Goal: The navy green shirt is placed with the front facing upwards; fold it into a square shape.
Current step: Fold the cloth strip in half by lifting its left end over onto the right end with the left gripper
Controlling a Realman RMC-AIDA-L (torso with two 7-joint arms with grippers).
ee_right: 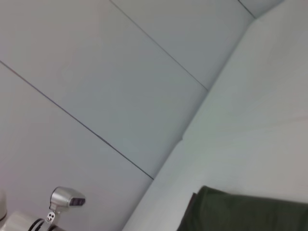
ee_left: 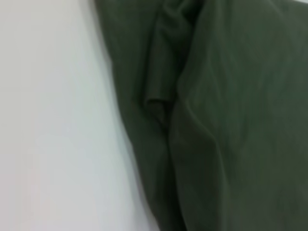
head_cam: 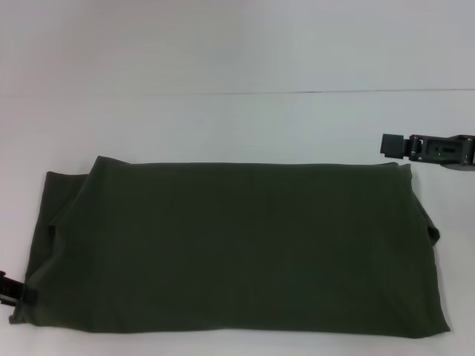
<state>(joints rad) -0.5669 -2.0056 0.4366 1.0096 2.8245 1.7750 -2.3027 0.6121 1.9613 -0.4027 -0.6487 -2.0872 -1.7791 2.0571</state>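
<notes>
The navy green shirt [head_cam: 237,252] lies on the white table [head_cam: 237,126] folded into a wide rectangle, plain side up; its lettering and collar are hidden. A loose flap sticks out at its left end. My right gripper [head_cam: 387,144] hovers just beyond the shirt's far right corner, not touching it. My left gripper [head_cam: 15,294] shows only as a dark bit at the shirt's near left corner. The left wrist view shows creased layers of the shirt [ee_left: 231,120] next to bare table [ee_left: 53,120]. The right wrist view shows one shirt corner [ee_right: 245,214].
The table's far edge meets a pale panelled wall [head_cam: 237,44]. A small silver device [ee_right: 65,199] shows low in the right wrist view. Bare table lies behind the shirt and to its right.
</notes>
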